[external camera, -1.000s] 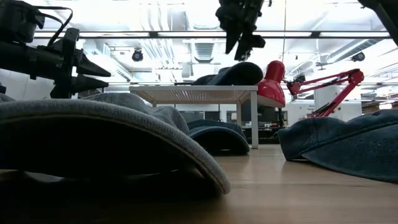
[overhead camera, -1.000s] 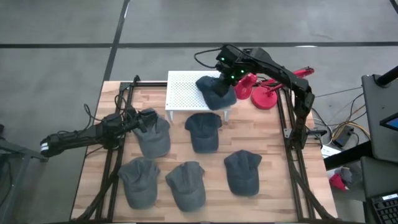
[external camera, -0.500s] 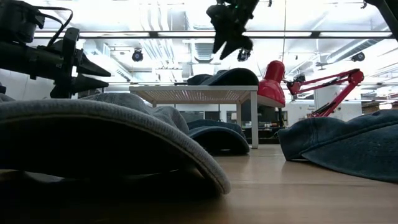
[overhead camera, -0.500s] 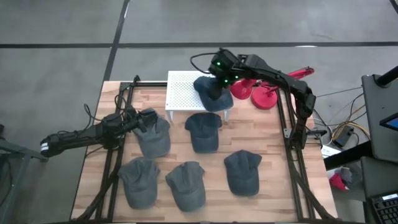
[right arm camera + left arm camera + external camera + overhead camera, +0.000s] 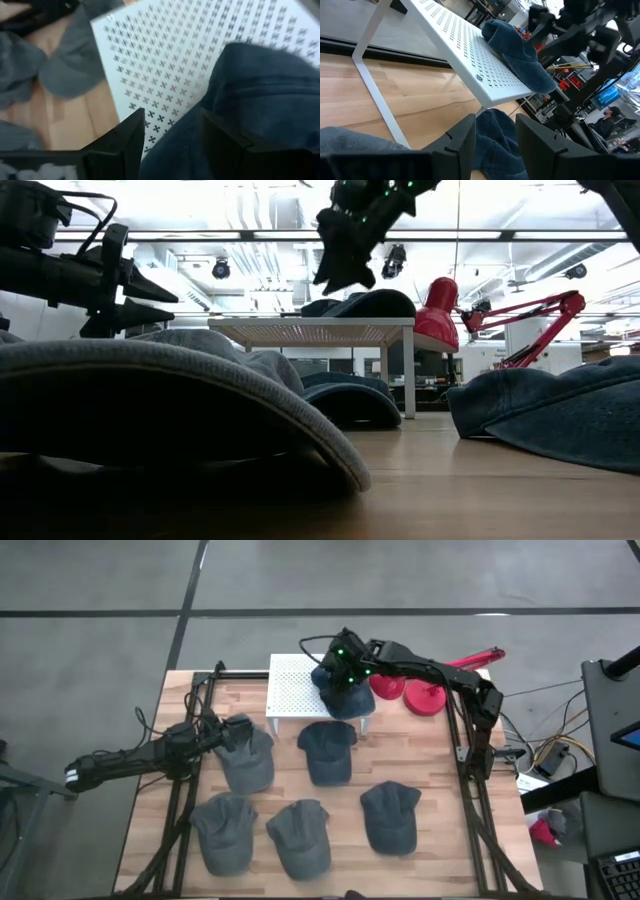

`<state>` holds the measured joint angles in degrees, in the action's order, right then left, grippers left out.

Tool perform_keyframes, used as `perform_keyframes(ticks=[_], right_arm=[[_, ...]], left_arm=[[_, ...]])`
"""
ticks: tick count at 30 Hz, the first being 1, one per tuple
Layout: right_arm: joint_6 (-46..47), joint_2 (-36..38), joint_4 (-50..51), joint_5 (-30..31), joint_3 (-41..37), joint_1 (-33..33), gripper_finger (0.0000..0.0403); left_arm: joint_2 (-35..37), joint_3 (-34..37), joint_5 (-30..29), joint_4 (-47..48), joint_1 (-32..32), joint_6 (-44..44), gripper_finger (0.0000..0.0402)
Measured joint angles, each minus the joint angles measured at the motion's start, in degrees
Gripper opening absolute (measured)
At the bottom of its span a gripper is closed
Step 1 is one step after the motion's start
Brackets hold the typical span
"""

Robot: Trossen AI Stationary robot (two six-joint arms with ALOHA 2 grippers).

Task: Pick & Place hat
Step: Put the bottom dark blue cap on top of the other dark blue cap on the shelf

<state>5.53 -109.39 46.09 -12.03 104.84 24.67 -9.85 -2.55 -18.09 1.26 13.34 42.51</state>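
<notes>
A dark blue hat [image 5: 342,698] lies on the right part of a white perforated stand [image 5: 293,690], crown up; the low view shows the hat [image 5: 372,303] on the stand top [image 5: 300,330]. My right gripper [image 5: 338,668] hangs open just above the hat and the stand, its fingertips [image 5: 335,278] clear of both. In its wrist view the open right gripper [image 5: 170,116] looks down on the hat [image 5: 265,100] and the stand [image 5: 165,55]. My left gripper [image 5: 222,730] is open and hovers over a grey hat [image 5: 246,758] at the table's left.
Several more hats lie on the wooden table: a blue one [image 5: 328,752] before the stand and grey-blue ones [image 5: 390,816], [image 5: 300,838], [image 5: 222,830] along the near side. A red desk lamp [image 5: 425,692] stands right of the stand. Black frame rails run along both table sides.
My right gripper has moved toward the table's left, from beside the lamp to above the hat on the stand, and has come down a little. It has stayed open. The hat stays on the stand.
</notes>
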Motion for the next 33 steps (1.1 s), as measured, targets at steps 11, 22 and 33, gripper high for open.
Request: perform_keyframes(ticks=[11, 22, 33], right_arm=[[-2.8, -7.1, 3.2, 10.6, 7.4, 0.0, 0.0159], [3.2, -8.3, 8.6, 13.6, 9.7, 0.0, 0.0151], [2.2, -7.5, 9.3, 13.3, 13.7, -1.8, 0.0143]], left_arm=[[0.0, 0.0, 0.0, 0.0, 0.0, 0.0, 0.0142], [0.0, 0.0, 0.0, 0.0, 0.0, -0.3, 0.0142], [0.0, 0.0, 0.0, 0.0, 0.0, -0.3, 0.0142]])
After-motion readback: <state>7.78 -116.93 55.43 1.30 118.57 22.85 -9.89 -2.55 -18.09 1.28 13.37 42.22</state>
